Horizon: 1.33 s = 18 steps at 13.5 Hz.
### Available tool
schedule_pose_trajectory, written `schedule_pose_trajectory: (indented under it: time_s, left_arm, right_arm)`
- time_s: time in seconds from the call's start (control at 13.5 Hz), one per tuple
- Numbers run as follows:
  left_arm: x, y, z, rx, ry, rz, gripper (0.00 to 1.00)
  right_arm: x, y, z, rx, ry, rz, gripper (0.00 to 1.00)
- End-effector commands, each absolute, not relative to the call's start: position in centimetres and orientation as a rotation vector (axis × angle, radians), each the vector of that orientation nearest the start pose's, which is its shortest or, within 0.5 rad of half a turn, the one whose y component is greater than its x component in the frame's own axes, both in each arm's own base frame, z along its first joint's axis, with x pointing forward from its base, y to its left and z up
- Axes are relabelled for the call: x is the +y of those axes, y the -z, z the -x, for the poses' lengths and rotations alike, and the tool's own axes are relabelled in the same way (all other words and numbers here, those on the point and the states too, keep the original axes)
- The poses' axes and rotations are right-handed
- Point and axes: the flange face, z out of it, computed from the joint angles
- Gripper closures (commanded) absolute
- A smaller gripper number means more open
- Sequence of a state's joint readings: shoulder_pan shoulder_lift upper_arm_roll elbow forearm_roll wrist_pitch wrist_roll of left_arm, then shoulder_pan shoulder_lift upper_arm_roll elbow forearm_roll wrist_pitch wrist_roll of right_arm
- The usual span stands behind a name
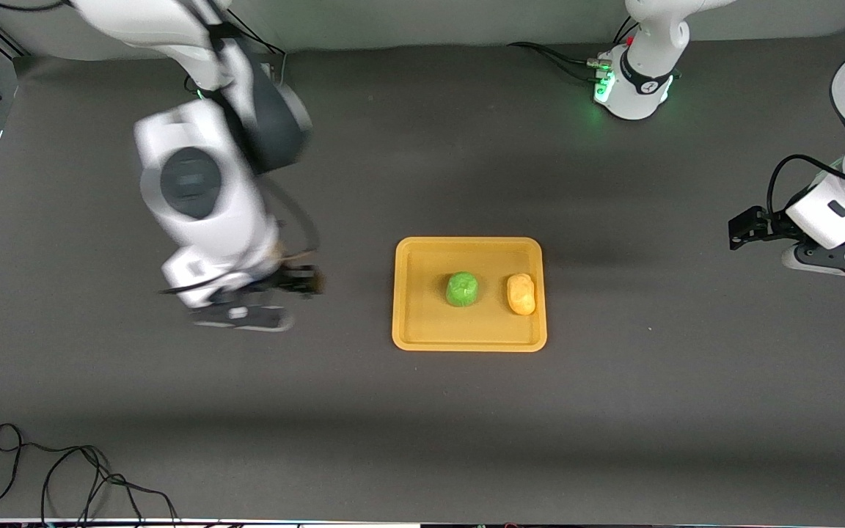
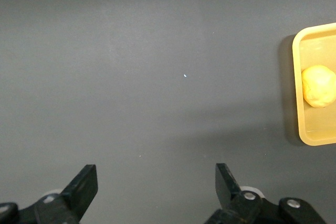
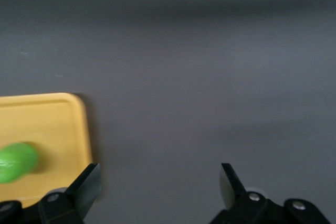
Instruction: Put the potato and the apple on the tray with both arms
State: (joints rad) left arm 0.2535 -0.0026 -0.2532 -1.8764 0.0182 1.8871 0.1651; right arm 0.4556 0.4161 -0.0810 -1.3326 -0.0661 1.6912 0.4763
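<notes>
the apple [image 1: 461,289] and potato [image 1: 521,294] are lying side by side in the tray [image 1: 422,323] mid-counter [image 1: 613,411], the potato toward the left arm's end. the right gripper [image 3: 160,187] is hovering over bare counter beside the tray, fingers spread wide and holding nothing. the left gripper [image 2: 156,187] is hanging over the counter well apart from the tray, fingers likewise wide.

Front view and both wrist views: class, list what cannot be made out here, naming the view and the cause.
- Right tool, front view: motion blur smears it beside the tray; its outline is unclear.
- Apple, right wrist view: blurred and cut by the picture edge.
- Potato, left wrist view: cut by the edge; most of the tray is out of frame.
- Left tool, front view: small, at the table's end; the arm is cropped.
</notes>
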Motion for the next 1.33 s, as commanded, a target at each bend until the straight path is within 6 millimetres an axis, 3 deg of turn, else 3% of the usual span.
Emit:
schedule_pose_trajectory:
  time_s: [0.0,0.44,0.59,0.74,1.26]
  left_arm:
    - [-0.2,-51.2,-55.5,0.252,0.042,3.094,0.0]
    - [-0.4,-51.4,-55.5,0.256,0.047,3.092,0.0]
    - [-0.4,-51.4,-55.5,0.256,0.047,3.092,0.0]
    - [-0.4,-51.4,-55.5,0.256,0.047,3.092,0.0]
    - [-0.5,-51.3,-55.5,0.261,0.044,3.093,0.0]
  right_arm:
    - [17.6,-50.8,-60.4,0.051,-0.067,3.221,0.0]
    - [3.7,-51.6,-59.5,0.049,-0.116,3.215,0.0]
    - [0.5,-52.0,-59.1,0.077,-0.12,3.213,0.0]
    - [-0.6,-52.5,-57.9,0.077,-0.11,3.204,0.0]
    - [-0.5,-52.1,-58.6,0.074,-0.124,3.212,0.0]
